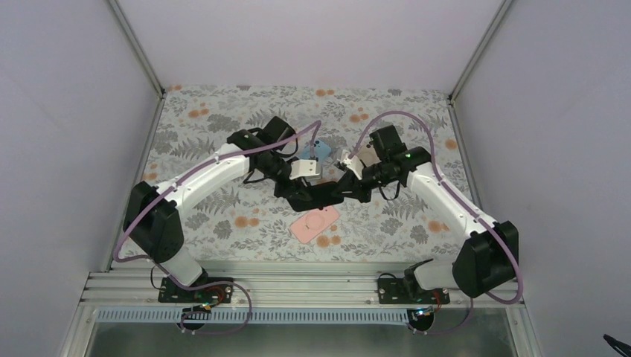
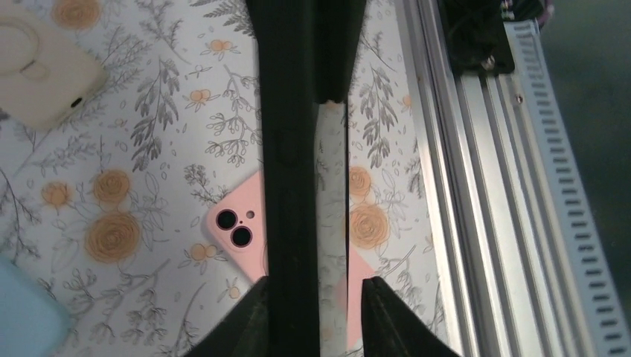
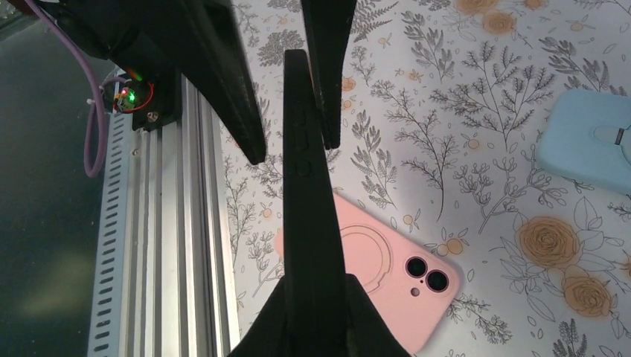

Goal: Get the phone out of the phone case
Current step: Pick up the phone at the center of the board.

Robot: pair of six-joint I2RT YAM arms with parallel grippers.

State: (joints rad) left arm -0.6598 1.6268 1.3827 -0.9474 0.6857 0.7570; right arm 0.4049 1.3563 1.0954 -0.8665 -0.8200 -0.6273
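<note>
Right gripper (image 3: 316, 290) is clamped on the black cased phone (image 3: 300, 149), holding it edge-on above the table (image 3: 484, 149). The left gripper (image 2: 316, 286) straddles its far end, one finger touching, not yet pinching. Phone and case look unseparated to me, so the prying is all ahead.

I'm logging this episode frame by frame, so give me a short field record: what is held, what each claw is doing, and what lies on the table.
held item: black phone case, edge-on, raised above the table
right claw: shut on one end of it
left claw: open, straddling the other end, gap on one side
lying on table: pink phone case, light blue phone case, cream phone case
phone inside black case: cannot tell
</note>
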